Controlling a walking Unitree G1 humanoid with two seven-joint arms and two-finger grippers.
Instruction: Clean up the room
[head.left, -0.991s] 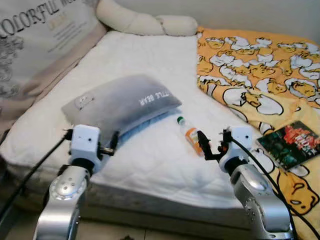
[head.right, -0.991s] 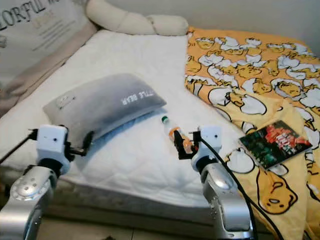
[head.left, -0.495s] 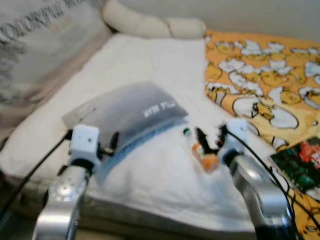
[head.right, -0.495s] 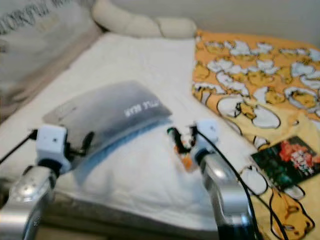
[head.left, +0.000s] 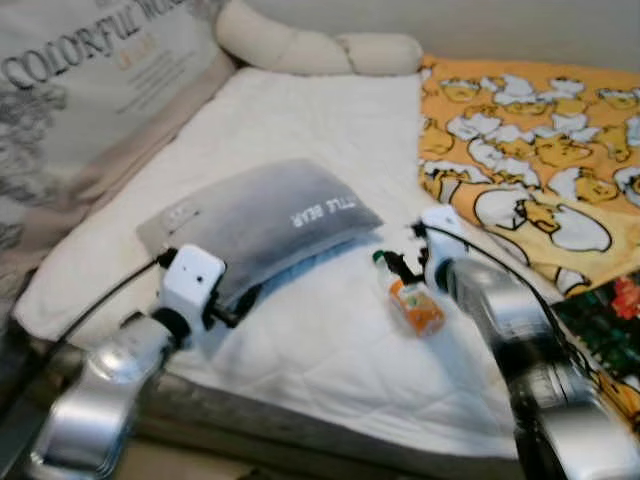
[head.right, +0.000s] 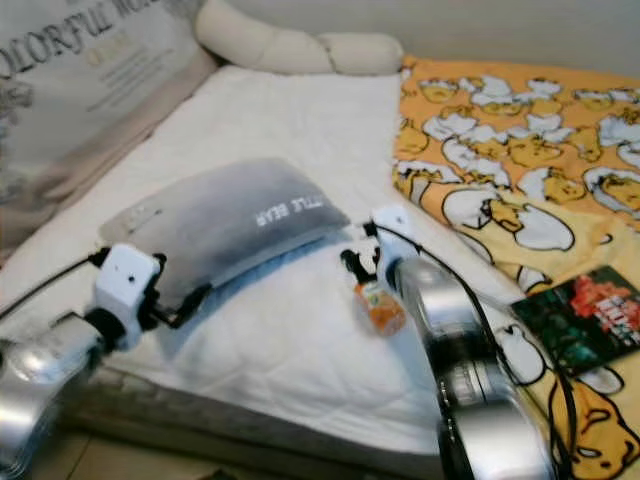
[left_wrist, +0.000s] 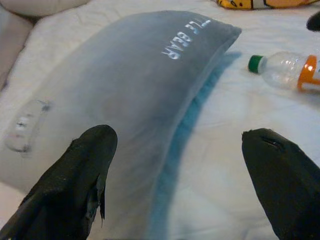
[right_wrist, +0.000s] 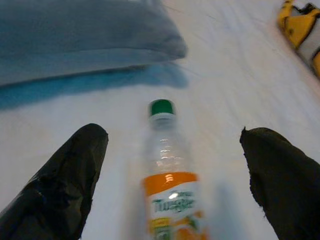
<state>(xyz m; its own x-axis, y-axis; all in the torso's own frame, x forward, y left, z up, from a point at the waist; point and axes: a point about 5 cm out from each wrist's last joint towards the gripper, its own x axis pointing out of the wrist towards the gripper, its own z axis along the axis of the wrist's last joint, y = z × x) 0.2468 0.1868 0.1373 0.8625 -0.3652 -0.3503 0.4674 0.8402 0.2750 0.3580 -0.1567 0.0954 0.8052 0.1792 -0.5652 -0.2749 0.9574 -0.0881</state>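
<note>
Below spread right gripper (right_wrist: 172, 165) fingers, bottle (right_wrist: 170, 180).

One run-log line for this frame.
right gripper open above bottle | left gripper open by grey pillow | nothing held

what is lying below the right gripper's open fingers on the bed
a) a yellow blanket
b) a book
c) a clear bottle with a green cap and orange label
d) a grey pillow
c: in the right wrist view the bottle lies on the white mattress below the spread fingers of the right gripper, green cap pointing away from it, with the grey pillow beyond.
</note>
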